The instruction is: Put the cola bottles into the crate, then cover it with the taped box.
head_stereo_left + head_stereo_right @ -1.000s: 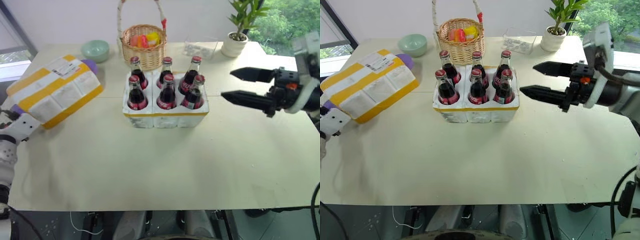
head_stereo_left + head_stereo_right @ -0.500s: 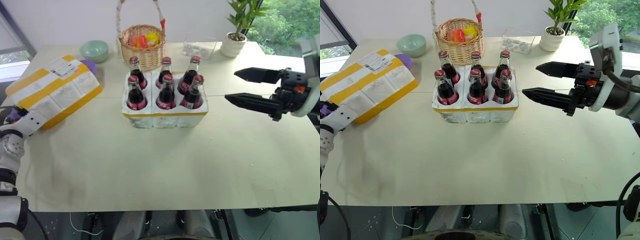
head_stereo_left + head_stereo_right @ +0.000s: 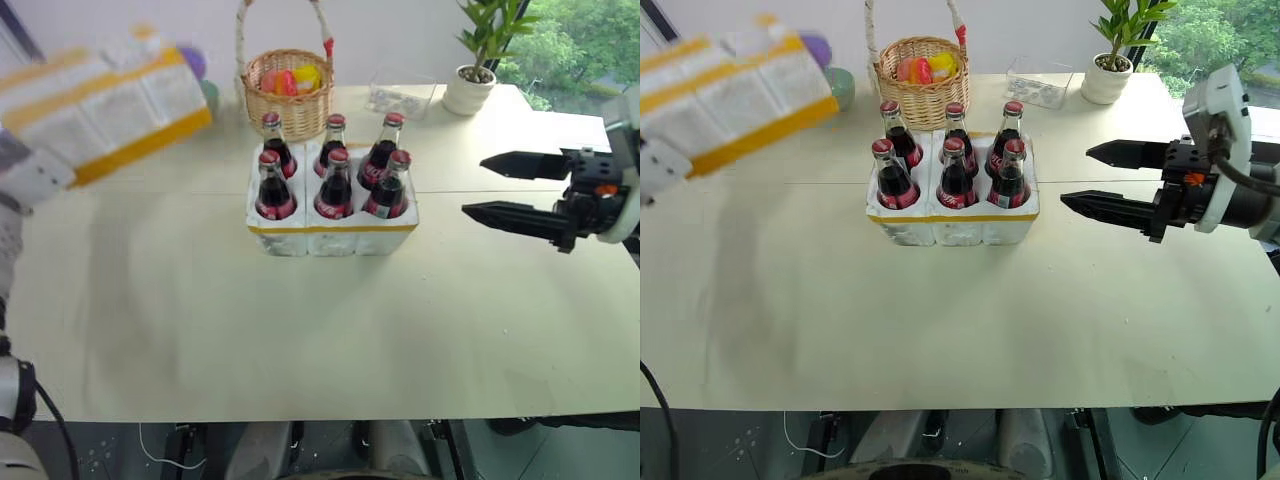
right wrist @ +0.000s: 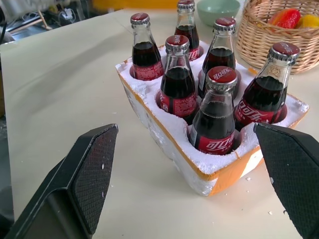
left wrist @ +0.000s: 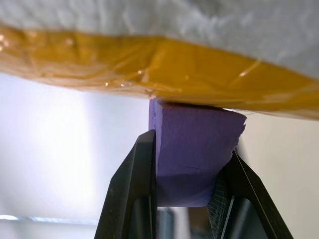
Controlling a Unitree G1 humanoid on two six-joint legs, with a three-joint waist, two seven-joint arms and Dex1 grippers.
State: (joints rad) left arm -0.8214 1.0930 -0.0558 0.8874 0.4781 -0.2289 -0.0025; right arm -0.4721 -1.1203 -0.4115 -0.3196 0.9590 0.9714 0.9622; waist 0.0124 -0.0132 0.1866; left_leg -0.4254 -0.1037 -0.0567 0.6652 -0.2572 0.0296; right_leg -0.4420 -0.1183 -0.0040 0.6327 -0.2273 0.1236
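Several cola bottles (image 3: pixel 335 190) with red caps stand upright in the wells of the white crate (image 3: pixel 330 238) at mid table, seen close in the right wrist view (image 4: pixel 214 124). The taped box (image 3: pixel 100 105), white with yellow bands, hangs tilted in the air at the far left. In the left wrist view my left gripper (image 5: pixel 192 145) is shut on a purple block (image 5: pixel 194 164) fixed under the box's yellow tape. My right gripper (image 3: pixel 476 185) stands open to the right of the crate, level with the bottles and pointing at them, with nothing between its fingers.
Behind the crate stands a wicker basket (image 3: pixel 288 90) with fruit. A clear plastic tray (image 3: pixel 400 97) and a potted plant (image 3: pixel 468 90) sit at the back right. A green bowl (image 3: pixel 840 85) is partly hidden behind the lifted box.
My left gripper has shut on the purple block and lifted the taped box off the table, up and slightly forward. The right gripper has stayed open and almost still.
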